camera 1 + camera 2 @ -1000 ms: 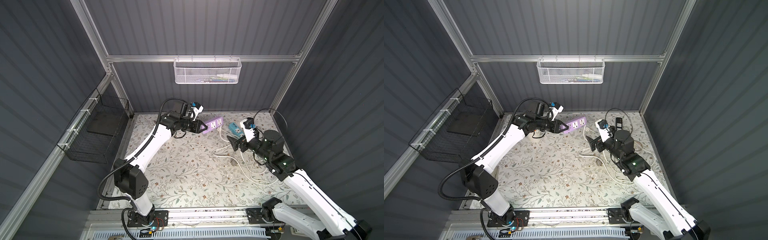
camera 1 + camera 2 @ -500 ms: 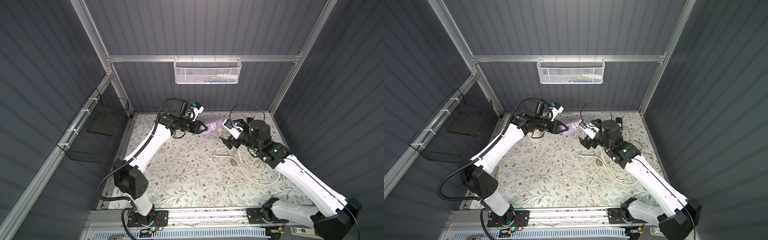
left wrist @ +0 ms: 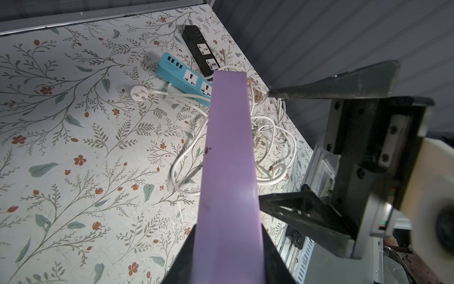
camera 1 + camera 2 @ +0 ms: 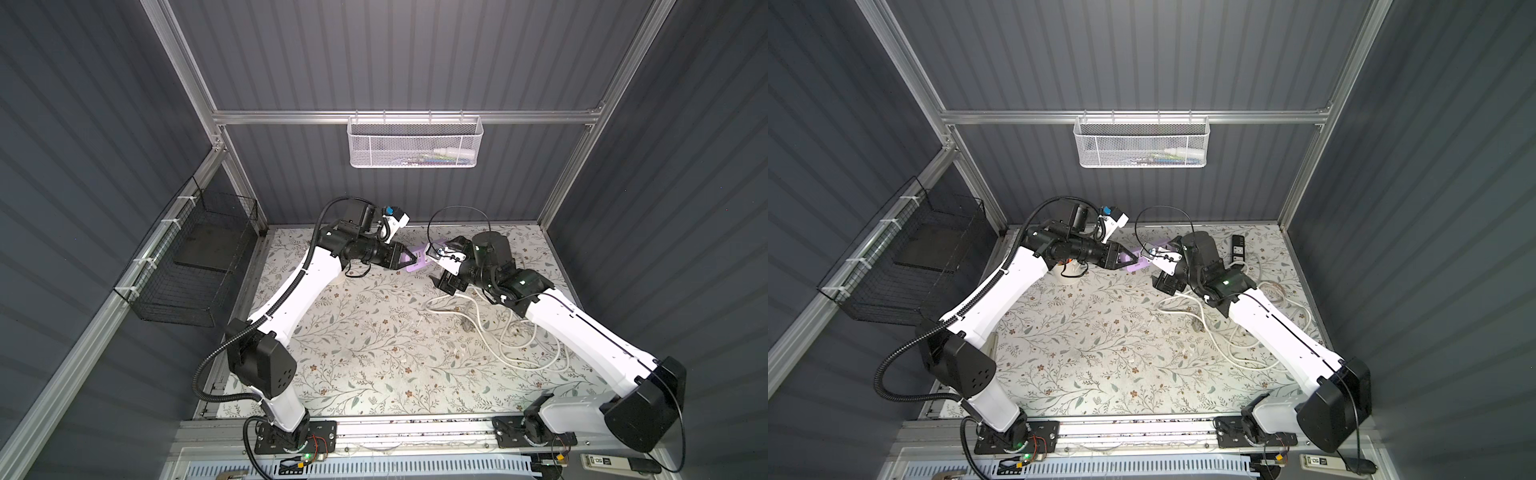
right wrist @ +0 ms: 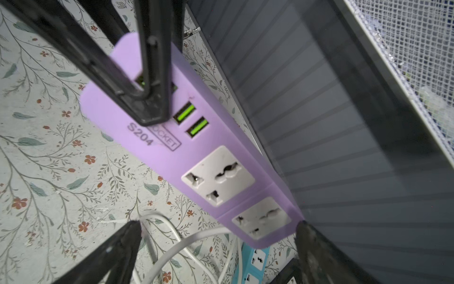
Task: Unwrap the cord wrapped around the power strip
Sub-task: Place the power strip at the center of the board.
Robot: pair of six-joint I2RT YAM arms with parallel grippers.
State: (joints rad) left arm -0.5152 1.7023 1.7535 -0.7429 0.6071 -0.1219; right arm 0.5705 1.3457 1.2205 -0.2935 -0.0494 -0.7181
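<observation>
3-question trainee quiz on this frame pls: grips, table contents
1. True or false: the left gripper is shut on the purple plastic power strip.
2. The right gripper is: A open; B shut; C out of view.
3. Which other strips lie on the floral tabletop?
Key: 1 true; 2 A; 3 blue plastic power strip, black plastic power strip.

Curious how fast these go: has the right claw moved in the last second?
Yes. In a top view the right gripper went leftward, closer under the white basket, reaching the purple power strip.
</observation>
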